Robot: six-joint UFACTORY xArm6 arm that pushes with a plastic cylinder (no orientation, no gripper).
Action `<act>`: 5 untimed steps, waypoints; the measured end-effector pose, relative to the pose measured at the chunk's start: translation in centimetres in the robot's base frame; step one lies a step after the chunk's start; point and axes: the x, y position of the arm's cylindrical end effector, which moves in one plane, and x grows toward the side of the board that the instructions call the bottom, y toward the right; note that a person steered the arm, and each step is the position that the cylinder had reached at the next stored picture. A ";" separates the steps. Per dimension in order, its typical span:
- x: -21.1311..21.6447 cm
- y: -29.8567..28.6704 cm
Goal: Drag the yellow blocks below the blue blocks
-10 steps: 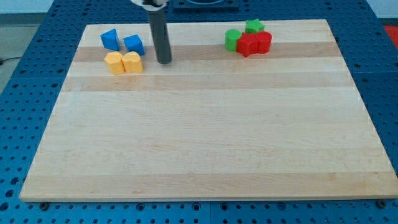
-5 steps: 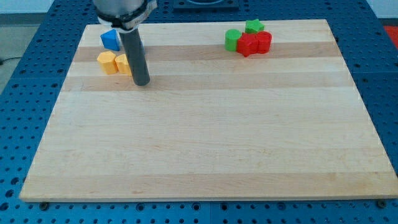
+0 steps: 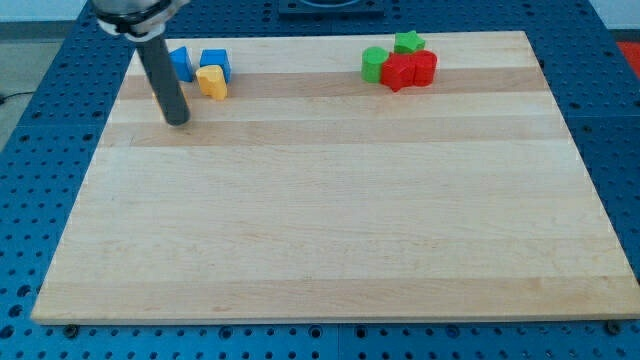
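Observation:
My tip (image 3: 177, 121) rests on the wooden board (image 3: 330, 200) near its top left corner. One yellow block (image 3: 212, 82) lies up and to the right of the tip, touching the lower edge of a blue block (image 3: 216, 62). A second blue block (image 3: 181, 64) sits left of that one, partly hidden behind the rod. Only one yellow block shows; a second one, if there, is hidden behind the rod.
At the view's top right a green cylinder (image 3: 374, 63), a green star (image 3: 408, 42) and two red blocks (image 3: 398, 72) (image 3: 424, 67) stand clustered together. The board lies on a blue perforated table (image 3: 30, 150).
The rod has moved left and slightly up. One yellow block has shifted up and right against the right blue block. The other yellow block is out of sight.

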 end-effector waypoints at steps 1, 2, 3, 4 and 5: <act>-2.6 -3.6; -2.8 -4.3; -3.1 -3.4; -4.6 -2.9; -4.6 -2.9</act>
